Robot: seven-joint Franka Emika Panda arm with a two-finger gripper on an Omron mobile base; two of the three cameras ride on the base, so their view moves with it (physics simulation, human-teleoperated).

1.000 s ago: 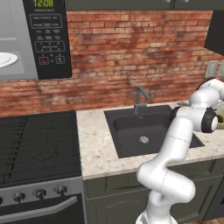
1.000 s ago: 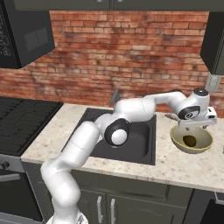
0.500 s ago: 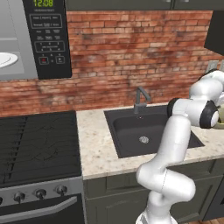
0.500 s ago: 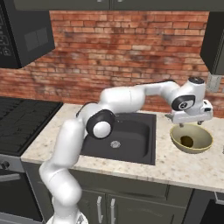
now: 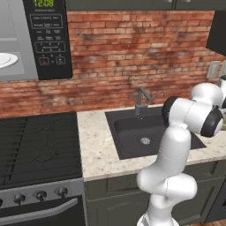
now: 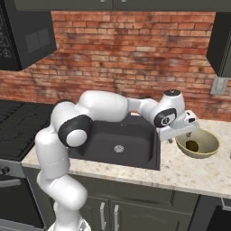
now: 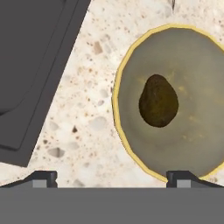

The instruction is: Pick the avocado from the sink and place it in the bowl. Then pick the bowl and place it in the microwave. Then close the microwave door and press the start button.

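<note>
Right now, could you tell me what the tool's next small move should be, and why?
Probably shift the open tool toward the bowl rim and lower it to grasp: the avocado already lies inside, and the rim sits off to one side.

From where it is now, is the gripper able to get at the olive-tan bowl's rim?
Probably yes: the open gripper hangs just left of the wide olive-tan bowl, nothing between them; only the dark avocado lies inside.

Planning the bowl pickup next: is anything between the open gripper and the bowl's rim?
Nothing visible is. The gripper hangs open over the counter beside the sink. The bowl sits apart from the sink, with only the avocado inside; its near rim is unobstructed.
</note>
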